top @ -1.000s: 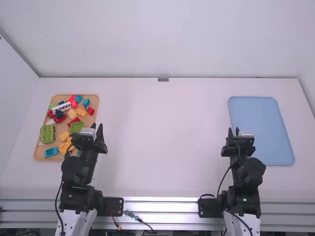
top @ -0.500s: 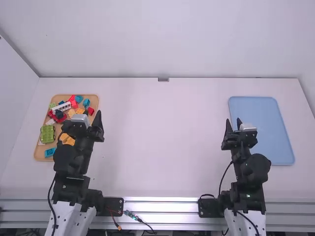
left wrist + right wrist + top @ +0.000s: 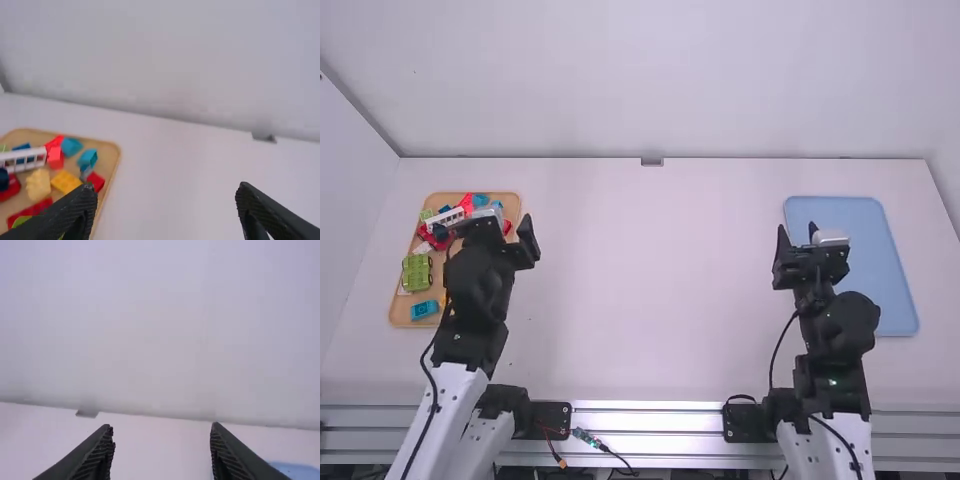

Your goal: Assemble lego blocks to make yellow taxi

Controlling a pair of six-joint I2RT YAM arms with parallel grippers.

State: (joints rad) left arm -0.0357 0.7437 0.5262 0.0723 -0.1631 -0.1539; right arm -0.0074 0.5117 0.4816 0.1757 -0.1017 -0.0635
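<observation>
We see a white table (image 3: 645, 290) with a smooth, matt top and a straight far edge, where a small grey piece (image 3: 652, 162) sits near the middle. Directly on our table, toward the left side, lies a light wooden tray (image 3: 438, 199) with rounded corners, its longer sides running away from us. Well apart from it, toward the right side, we have a flat, pale blue tray (image 3: 840, 215), also round-cornered.

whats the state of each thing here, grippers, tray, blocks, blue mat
left gripper, open, nothing between its fingers
right gripper, open, nothing between its fingers
wooden tray, flat on the table, holding mixed blocks
yellow block, lying in the tray
green wheeled block, in the tray
blue mat, lying flat
</observation>
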